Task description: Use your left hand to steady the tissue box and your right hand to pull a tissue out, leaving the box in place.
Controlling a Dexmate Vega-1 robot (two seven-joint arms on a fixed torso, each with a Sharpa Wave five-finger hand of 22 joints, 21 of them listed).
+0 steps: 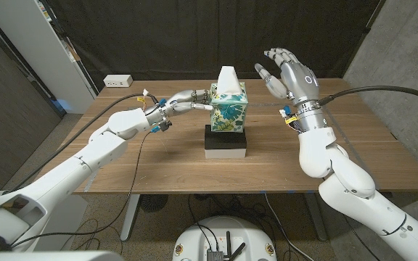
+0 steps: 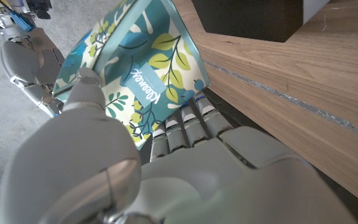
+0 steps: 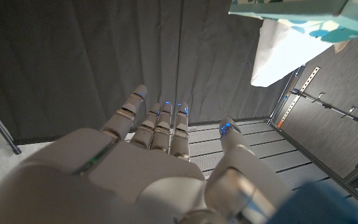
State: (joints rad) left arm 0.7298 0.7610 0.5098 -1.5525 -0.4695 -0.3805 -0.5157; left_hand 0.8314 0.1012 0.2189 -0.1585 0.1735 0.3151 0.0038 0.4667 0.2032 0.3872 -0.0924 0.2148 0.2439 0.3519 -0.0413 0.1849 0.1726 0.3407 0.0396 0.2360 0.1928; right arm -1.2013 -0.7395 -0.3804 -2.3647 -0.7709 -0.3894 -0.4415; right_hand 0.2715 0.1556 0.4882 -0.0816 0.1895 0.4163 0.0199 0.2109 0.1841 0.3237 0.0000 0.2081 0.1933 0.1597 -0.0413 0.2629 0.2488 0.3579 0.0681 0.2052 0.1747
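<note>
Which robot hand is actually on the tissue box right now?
The left robot hand: its fingers press the side of the tissue box. The right robot hand hangs open in the air beside it, touching nothing.

I see a white power strip (image 1: pixel 118 80) at the counter's (image 1: pixel 158 167) eleven o'clock corner, a black curtain (image 1: pixel 194 36) behind.

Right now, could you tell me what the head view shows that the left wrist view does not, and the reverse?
Head view: the white tissue sticking out of the box top. Left wrist view: the brand label on the box's side, close up. Both: the left hand touching the leaf-patterned tissue box on the wooden table.
</note>
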